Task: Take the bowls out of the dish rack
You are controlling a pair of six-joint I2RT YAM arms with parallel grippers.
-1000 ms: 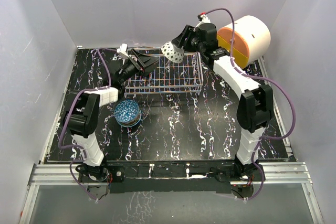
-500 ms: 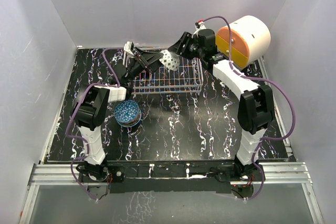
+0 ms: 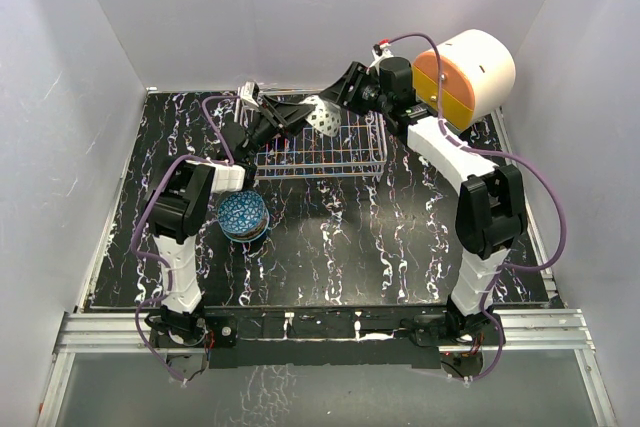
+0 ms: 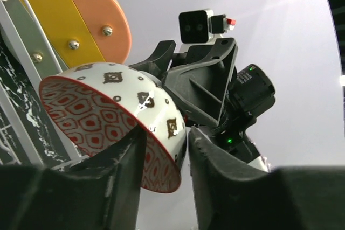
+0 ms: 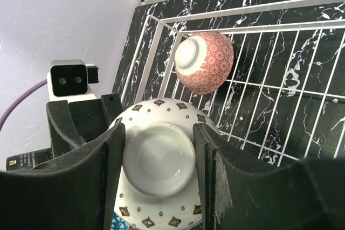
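Hanging over the dish rack point(image 3: 320, 155), a white bowl point(image 3: 320, 117) is seen from above, a blue bowl point(image 3: 243, 214) set near the rack. At the left wrist, the white bowl's red-patterned rim is pinched by the left gripper point(image 4: 166, 136). At the right wrist, its foot ring is clamped by the right gripper point(image 5: 159, 130); a pink bowl point(image 5: 207, 65) is held in the rack.

Drawer drum point(image 3: 470, 72) at far right corner: white shell, orange/yellow face, metal knobs; table point(image 3: 350, 247) black marble, white veins; plain white walls point(image 3: 300, 7) on three sides; aluminium rail point(image 3: 320, 332) along near edge.
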